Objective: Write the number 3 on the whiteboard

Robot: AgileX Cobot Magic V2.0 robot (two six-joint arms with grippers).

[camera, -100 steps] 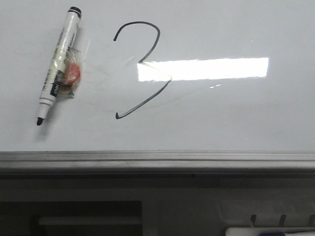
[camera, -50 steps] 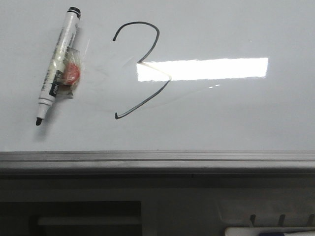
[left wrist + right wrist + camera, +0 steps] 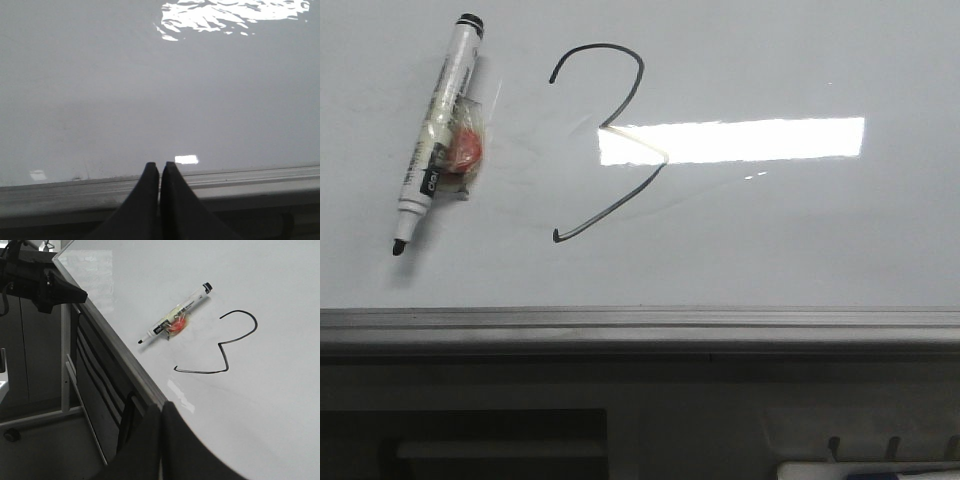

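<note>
Nothing on the board has shifted since the frames a second and half a second ago: marker, drawn line and glare all sit where they were.

Farthest left in the front view lies the marker (image 3: 435, 130), uncapped, a white plastic barrel with printed lettering, a black end cap pointing away from the robot and its dark nib toward the near edge. A crumpled bit of clear tape with a red blob (image 3: 467, 148) clings to its right side, touching the barrel. Just right of it, apart from the marker, stands the number 3 (image 3: 610, 140), a thin black hand-drawn line with a rounded top loop, a sharp notch at mid-height and a long slanted tail running down to the left. From the right wrist view the same figure (image 3: 225, 347) appears beside the marker (image 3: 175, 315).

The whiteboard (image 3: 800, 240) is glossy, pale grey-white and flat, with faint grey smudge lines near the digit and a bright rectangular reflection crossing its middle. A ribbed grey metal frame edge (image 3: 640, 325) bounds its near side.

The left pincer (image 3: 160, 169) is clenched, its black tapered tips pressed together over the frame edge, grasping nothing. The right pincer (image 3: 161, 412) is likewise clenched and empty, over the board's near edge.
</note>
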